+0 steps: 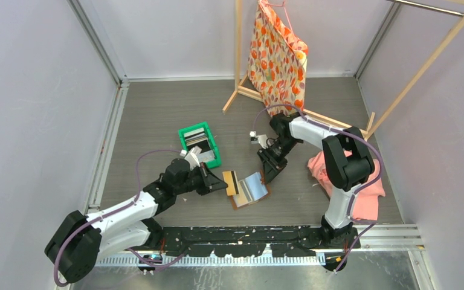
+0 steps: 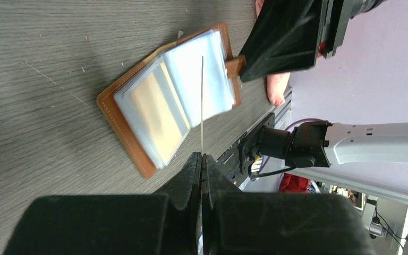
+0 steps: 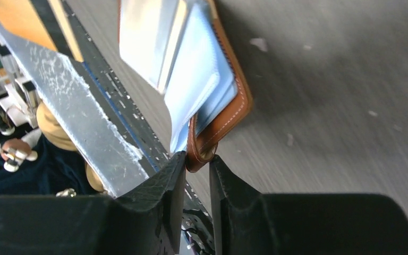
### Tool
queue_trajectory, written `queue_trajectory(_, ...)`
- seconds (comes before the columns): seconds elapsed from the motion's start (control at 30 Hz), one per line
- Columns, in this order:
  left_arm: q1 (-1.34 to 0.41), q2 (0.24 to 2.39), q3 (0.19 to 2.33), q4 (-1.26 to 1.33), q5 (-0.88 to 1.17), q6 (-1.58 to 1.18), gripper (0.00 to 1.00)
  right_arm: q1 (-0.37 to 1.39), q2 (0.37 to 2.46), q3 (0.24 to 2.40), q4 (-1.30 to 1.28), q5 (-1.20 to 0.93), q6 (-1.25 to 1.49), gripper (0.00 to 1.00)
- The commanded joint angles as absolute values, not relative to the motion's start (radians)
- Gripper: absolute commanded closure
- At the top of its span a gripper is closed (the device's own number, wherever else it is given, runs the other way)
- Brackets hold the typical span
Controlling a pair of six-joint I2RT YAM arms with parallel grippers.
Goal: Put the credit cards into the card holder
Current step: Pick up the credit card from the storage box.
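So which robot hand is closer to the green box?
The left one. The left gripper, pinching a card, is just past the green bin's near corner. The right gripper is farther right, part open around the card holder's tab.

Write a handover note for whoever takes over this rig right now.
Left gripper: shut on a striped card, poised edge-on at the open wallet.
Right gripper: part open around the wallet's snap tab.
Done: one tan card seems already in a sleeve.
Left: slot the held card, then the spare cards from the green bin.
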State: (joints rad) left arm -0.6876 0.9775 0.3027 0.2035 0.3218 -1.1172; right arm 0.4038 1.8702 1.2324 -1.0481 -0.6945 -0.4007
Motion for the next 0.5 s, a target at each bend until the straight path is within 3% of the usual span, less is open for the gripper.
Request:
queue_trajectory(0.0, -0.667, 0.954, 0.309, 0.203, 0.360, -1.087, 1.00, 0.436, 1.866, 1.268, -1.109, -0.769, -0.436, 0.71)
queue_trajectory(0.23, -0.618, 0.970, 0.326, 0.183, 0.407, -1.061, 1.00, 0.436, 1.835, 1.283, -1.152, -0.822, -0.460, 0.65)
queue_trajectory(0.47, -0.606, 0.991, 0.330, 0.181, 0.437, -1.063, 1.00, 0.436, 1.816, 1.276, -1.098, -0.714, -0.404, 0.58)
